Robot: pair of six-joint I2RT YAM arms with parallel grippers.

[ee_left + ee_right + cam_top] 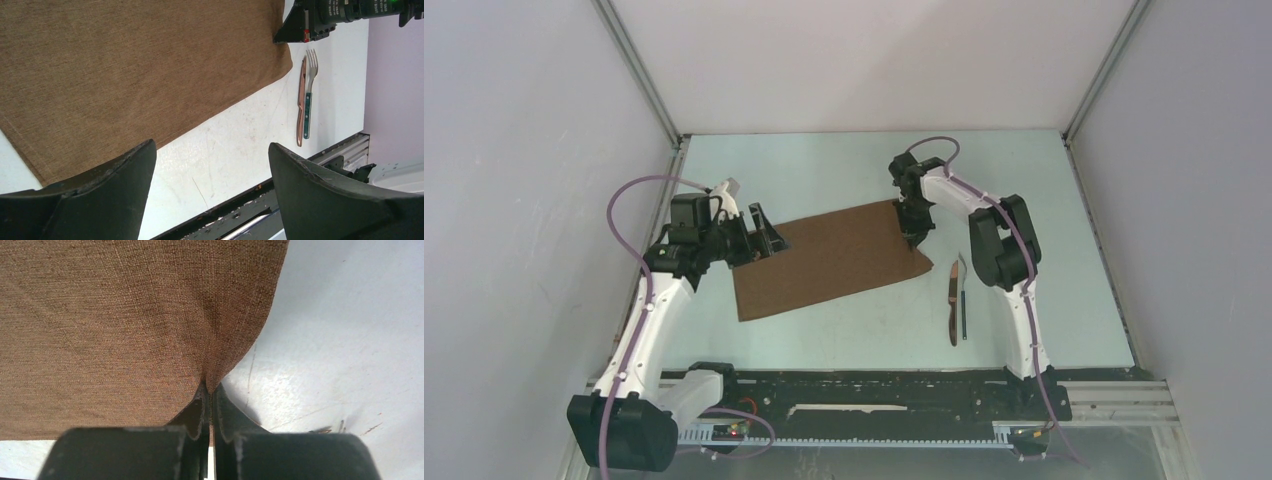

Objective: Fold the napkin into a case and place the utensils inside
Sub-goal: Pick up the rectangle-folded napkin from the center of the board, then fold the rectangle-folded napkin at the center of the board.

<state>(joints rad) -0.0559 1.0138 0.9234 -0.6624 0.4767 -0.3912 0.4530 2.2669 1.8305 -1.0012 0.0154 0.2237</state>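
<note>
1. We see the napkin (pixel 829 258) spread flat on the table (pixel 854 170). It lies mid-table between the two arms, skewed so its right end sits farther from the bases than its left end.
2. The right gripper (pixel 210 390) is closed tight on the napkin. In the right wrist view its fingers (pixel 226 412) meet with a pinch of brown cloth between them, and the fabric puckers up into the grip.
3. In the top view that pinch is on the napkin's right short edge, toward the near right corner.
4. The left gripper (pixel 767 233) is spread wide and has nothing in it. The left wrist view shows a big gap between its fingers (pixel 115 175).
5. The left gripper sits at the napkin's far left corner. It does not touch the cloth.
6. In the left wrist view, the napkin's near left corner lies just beyond the left-hand finger. The gap between the fingers shows mostly bare table.
7. The utensils (pixel 957 308) lie on the bare table just right of the napkin's near right corner, not on the cloth.
8. They are a knife (pixel 301 102) and a fork (pixel 309 75) with a dark handle, parallel and side by side. Whether they touch, we cannot tell.
9. The fork's tines point toward the right gripper.
</note>
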